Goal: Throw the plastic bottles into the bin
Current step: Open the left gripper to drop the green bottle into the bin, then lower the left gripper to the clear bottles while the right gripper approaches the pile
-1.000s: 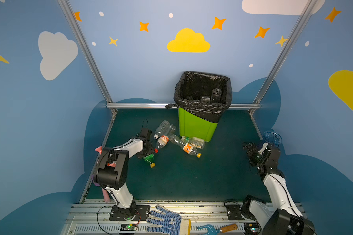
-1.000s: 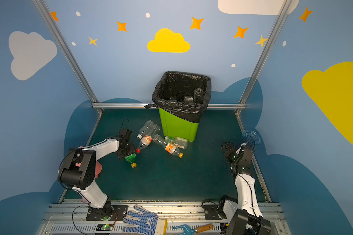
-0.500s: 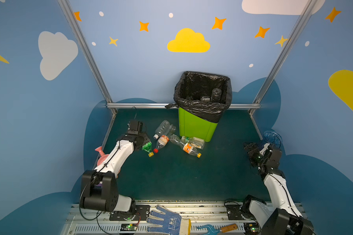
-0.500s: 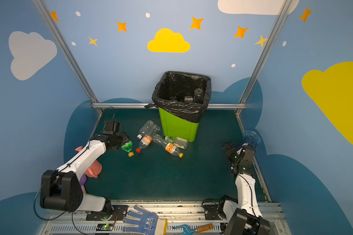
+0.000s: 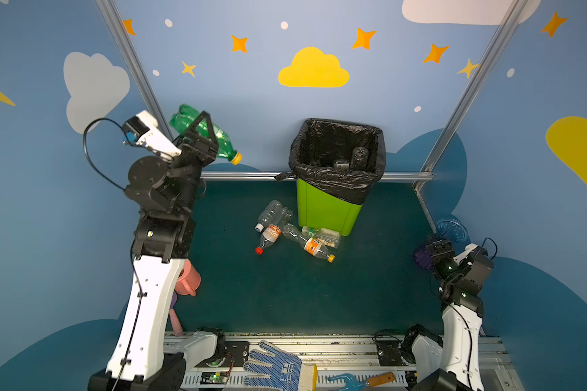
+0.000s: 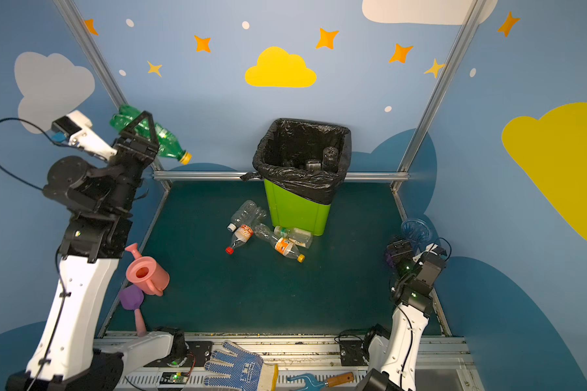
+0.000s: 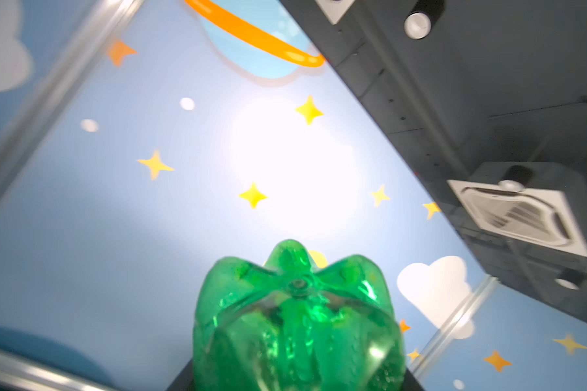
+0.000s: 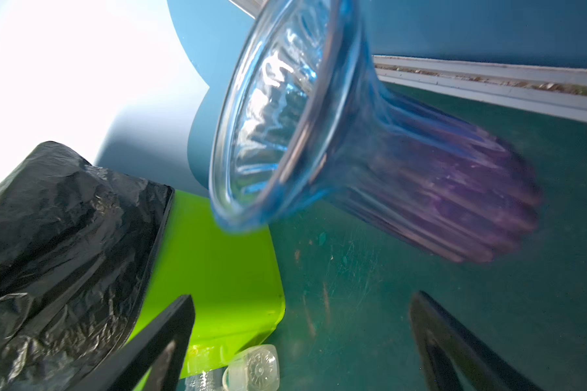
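My left gripper is raised high at the back left, shut on a green plastic bottle with a yellow cap, left of the bin. In the left wrist view the green bottle shows its base and hides the jaws. The lime-green bin with a black bag stands at the back middle, with bottles inside. Several more plastic bottles lie on the floor at its foot. My right gripper is open and empty, low at the right, by a blue-purple vase.
A pink watering can and a purple shovel sit by the left arm. The vase stands at the right wall. A blue-dotted glove and a wooden-handled trowel lie on the front rail.
My left arm has risen from the floor to high above it, carrying the green bottle up and back. The right arm has barely moved.
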Tool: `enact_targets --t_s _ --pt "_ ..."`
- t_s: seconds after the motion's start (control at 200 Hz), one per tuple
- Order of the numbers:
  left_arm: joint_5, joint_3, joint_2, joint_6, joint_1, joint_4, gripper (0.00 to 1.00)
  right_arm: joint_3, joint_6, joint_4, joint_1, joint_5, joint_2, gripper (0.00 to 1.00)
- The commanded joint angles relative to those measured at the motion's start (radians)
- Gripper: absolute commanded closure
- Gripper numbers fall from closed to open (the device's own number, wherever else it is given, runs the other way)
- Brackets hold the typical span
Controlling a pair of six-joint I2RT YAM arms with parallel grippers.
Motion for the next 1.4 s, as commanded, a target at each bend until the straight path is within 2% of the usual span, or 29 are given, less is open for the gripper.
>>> enact_targets --t_s 0.0,0.065,0.1,0.155,0.165,0.195,0.255,0.385,0.486,0.636,0.851,0.986,1.081,1.272,1.397 --pt "0.053 0.215 0.311 0.073 -0.14 -0.037 0.4 -0.005 0.044 0.049 0.0 -0.086 0.014 0.02" --pt "0.052 0.583 0.566 0.137 -0.218 -0.273 0.36 0.017 0.034 0.048 0.003 -0.125 0.028 0.02" --pt "0.047 0.887 0.732 0.158 -0.248 -0.44 0.32 0.03 0.028 0.045 0.007 -0.147 0.036 0.02" --pt "0.031 1.358 0.989 0.136 -0.272 -0.635 0.13 0.048 0.014 0.038 0.01 -0.183 0.045 0.02" --pt "0.039 1.376 0.999 0.126 -0.273 -0.635 0.1 0.052 0.009 0.037 0.009 -0.189 0.046 0.02" --pt "0.085 1.269 0.955 0.085 -0.269 -0.578 0.05 0.062 -0.002 0.03 0.011 -0.205 0.046 0.02" --pt "0.074 1.031 0.831 0.071 -0.281 -0.452 0.01 0.086 -0.033 -0.012 0.013 -0.21 0.037 0.02" --pt "-0.087 0.643 0.571 0.247 -0.345 -0.216 0.0 0.076 -0.035 -0.001 0.025 -0.189 0.0 0.02" --pt "-0.11 0.424 0.421 0.302 -0.355 -0.086 0.0 0.055 -0.02 0.039 0.056 -0.178 -0.001 0.02" --pt "-0.146 0.163 0.248 0.336 -0.355 0.018 0.0 0.066 -0.048 0.027 0.126 -0.139 0.019 0.02" --pt "-0.269 -0.204 0.03 0.342 -0.315 0.029 0.0 0.07 -0.074 0.024 0.226 -0.073 0.024 0.02" --pt "-0.267 -0.48 -0.107 0.194 -0.194 0.017 0.0 0.061 -0.102 0.039 0.339 -0.029 0.043 0.03" --pt "-0.248 -0.647 -0.167 0.099 -0.119 -0.028 0.0 0.053 -0.127 0.053 0.47 0.032 0.068 0.04" --pt "-0.216 -0.866 -0.18 0.08 -0.078 -0.108 0.0 0.059 -0.201 0.081 0.761 0.197 0.172 0.04" --pt "-0.184 -0.899 -0.111 0.115 -0.079 -0.146 0.0 0.079 -0.231 0.094 0.87 0.249 0.265 0.04"
